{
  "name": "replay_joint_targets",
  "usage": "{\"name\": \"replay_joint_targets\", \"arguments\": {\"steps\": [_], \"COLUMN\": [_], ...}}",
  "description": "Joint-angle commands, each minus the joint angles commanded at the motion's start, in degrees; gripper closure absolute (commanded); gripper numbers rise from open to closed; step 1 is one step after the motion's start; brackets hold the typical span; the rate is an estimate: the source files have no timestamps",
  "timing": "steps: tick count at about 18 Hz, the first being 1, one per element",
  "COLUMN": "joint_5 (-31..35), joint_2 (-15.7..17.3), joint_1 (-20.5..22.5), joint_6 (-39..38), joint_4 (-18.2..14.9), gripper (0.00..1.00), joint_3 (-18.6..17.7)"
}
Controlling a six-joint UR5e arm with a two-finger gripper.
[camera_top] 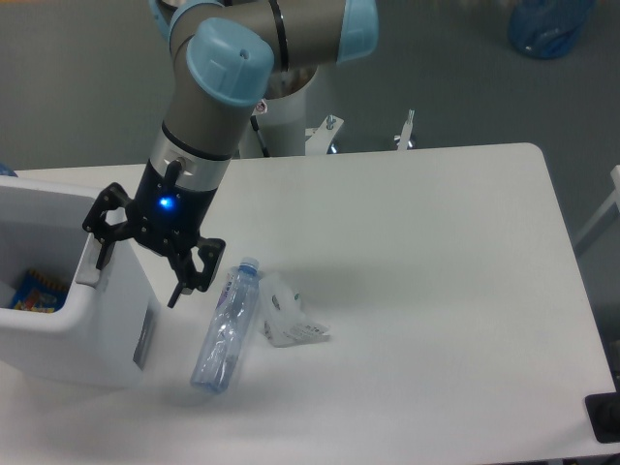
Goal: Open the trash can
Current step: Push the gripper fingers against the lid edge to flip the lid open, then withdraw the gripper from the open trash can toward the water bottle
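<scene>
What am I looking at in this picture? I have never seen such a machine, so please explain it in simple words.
This is a robot arm, seen from one fixed camera placed above and in front of a white table. The grey and blue tube is the arm. The black claw with a blue light at its end is the end effector, the part that grasps. Its two fingers are spread apart and hold nothing. One finger is at the grey latch tab of the trash can, the big white box on the left. The can is open: you can see inside, where something colourful lies. On the table beside the can lie a clear plastic bottle on its side and a small crumpled wrapper.
</scene>
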Motion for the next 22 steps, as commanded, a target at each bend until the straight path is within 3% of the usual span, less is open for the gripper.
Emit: {"name": "replay_joint_targets", "arguments": {"steps": [5, 10, 17, 22], "joint_5": [0.00, 2.36, 16.51, 18.71], "joint_2": [0.00, -1.31, -6.41, -8.44], "joint_1": [0.52, 5.18, 12.03, 15.99], "joint_6": [0.35, 1.84, 18.62, 21.52], "joint_4": [0.53, 0.88, 1.50, 1.58], "gripper": [0.00, 0.00, 0.00, 0.00], "joint_3": [2.10, 3.95, 4.05, 4.48]}}
